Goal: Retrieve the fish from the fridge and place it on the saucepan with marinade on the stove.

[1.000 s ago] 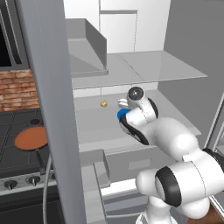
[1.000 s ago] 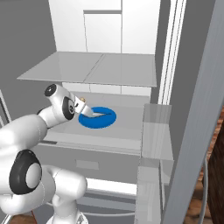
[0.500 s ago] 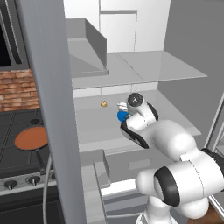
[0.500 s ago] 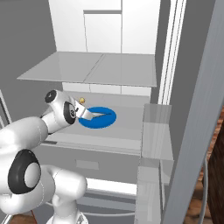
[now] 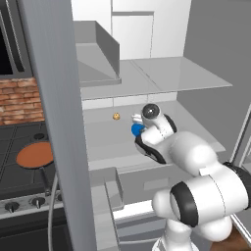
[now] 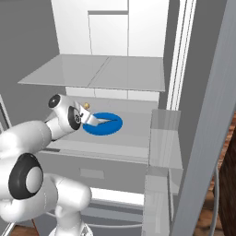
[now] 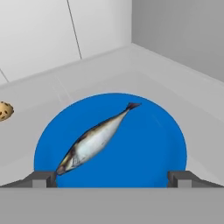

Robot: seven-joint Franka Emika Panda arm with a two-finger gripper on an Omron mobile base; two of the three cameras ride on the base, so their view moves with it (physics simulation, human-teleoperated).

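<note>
One slim grey-silver fish [image 7: 96,142] lay diagonally on the round blue plate [image 7: 157,144], and we took that plate as our landmark. Well to its left, outside the tall grey steel fridge [image 5: 59,122], we saw the shallow saucepan [image 5: 35,156] with its reddish-brown marinade [image 5: 34,154] on the dark gas stove [image 5: 14,142]. Just left of the plate sat a tiny yellow-orange lump [image 5: 116,116]. Over the plate's near edge our two-finger gripper [image 7: 112,178] hung with its jaws spread wide, holding nothing. We judged the reach-in step underway; the next move called for lowering until the fingers straddled the fish, then closing. To the plate's right we saw bare shelf and fridge wall. We could read no brand, label or writing.
</note>
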